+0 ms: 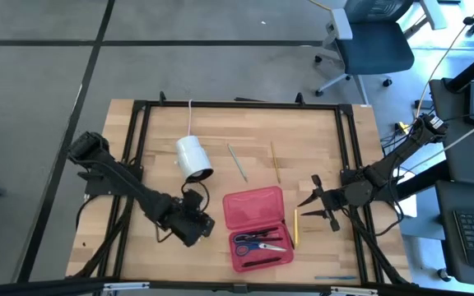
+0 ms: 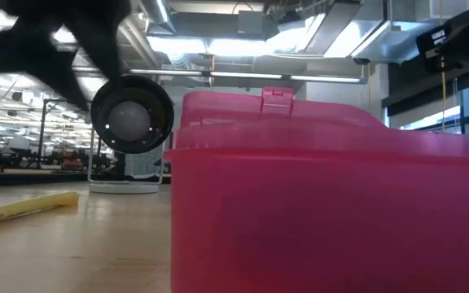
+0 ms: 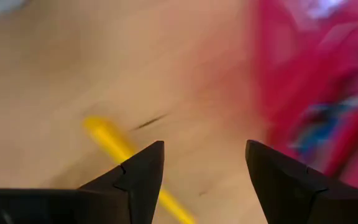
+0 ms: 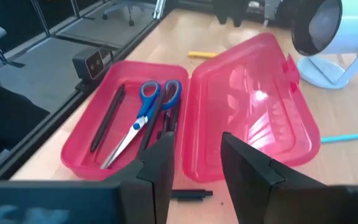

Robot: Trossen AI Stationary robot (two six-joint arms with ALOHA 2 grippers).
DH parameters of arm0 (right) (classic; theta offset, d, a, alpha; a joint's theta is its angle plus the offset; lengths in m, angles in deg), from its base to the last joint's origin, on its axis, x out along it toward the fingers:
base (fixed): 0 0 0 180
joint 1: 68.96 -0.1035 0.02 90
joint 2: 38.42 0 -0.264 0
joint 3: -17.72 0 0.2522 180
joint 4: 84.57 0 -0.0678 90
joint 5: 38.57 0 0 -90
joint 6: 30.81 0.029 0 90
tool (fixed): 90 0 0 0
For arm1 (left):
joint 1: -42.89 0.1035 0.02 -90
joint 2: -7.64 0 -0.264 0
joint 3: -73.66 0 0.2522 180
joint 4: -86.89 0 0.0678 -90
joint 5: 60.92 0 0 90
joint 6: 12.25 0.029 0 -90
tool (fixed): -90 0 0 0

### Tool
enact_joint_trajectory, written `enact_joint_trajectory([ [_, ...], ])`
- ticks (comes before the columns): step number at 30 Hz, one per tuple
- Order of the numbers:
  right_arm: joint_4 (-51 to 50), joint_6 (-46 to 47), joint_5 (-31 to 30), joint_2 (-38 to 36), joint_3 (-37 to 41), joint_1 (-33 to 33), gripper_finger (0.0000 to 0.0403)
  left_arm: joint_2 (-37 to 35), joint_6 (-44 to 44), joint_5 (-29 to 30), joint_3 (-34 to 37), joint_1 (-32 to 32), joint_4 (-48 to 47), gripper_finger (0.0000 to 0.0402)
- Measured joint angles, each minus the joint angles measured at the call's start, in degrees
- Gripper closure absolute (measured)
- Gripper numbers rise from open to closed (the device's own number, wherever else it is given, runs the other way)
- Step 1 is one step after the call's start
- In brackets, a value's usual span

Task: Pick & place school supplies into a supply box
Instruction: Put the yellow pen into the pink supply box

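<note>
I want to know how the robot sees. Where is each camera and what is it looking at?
High: above, straight down on table and both arms.
Low: at tabletop, facing red box; an arm shows.
Left wrist: behind left claw, over a yellow pencil.
Right wrist: behind right claw, facing the box's scissors.
All share the box.

Both my arms are dark, near black, built from chunky jointed segments with slim links between. My left arm (image 1: 130, 187) has a bulky blocky shoulder housing at the table's edge and a boxy wrist; thin black cables loop beside it. My right arm (image 1: 385, 168) looks the same (matte, no markings I can read), ending in the right gripper (image 1: 318, 205) with two pointed dark fingers. Up close the left gripper (image 3: 204, 180) has wedge-shaped black fingers (image 3: 143, 177) with a notched step on the outer edge. The right wrist view shows flat, angular black fingers (image 4: 248, 167) above a dark crossbar.
</note>
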Motion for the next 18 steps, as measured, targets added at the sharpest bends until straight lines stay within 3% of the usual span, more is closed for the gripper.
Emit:
enact_joint_trajectory([
  [6,-1.4,0.1,0.0,0.0,0.0,0.0,0.027,4.4,-11.2,-8.6,0.0,2.2,-9.3,0.0185],
  [18,-3.4,1.8,0.0,0.0,0.0,0.0,0.027,10.9,-11.8,-16.4,0.0,6.3,-9.3,0.0186],
])
